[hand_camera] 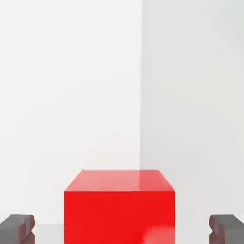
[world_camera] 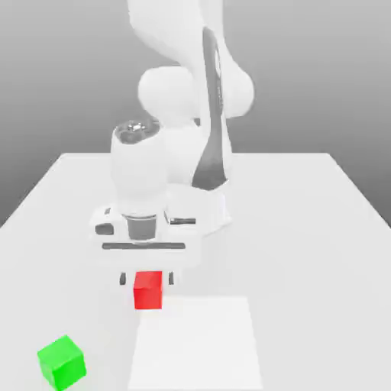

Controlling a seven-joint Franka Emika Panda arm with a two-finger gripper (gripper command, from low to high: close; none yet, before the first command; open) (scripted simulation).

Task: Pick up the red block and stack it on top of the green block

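Observation:
The red block [world_camera: 147, 290] rests on the white table, just in front of the arm's base. My gripper [world_camera: 146, 279] hangs low over it, open, with one dark fingertip on each side of the cube and a clear gap to both. In the hand view the red block [hand_camera: 119, 206] sits between the two fingertips [hand_camera: 16, 228], touching neither. The green block [world_camera: 61, 361] stands near the front edge at the exterior view's left, well apart from the red one.
A lighter white square patch [world_camera: 197, 344] lies flat on the table [world_camera: 305, 229] just in front and to the exterior view's right of the red block. The arm's white base [world_camera: 198, 206] rises behind the gripper.

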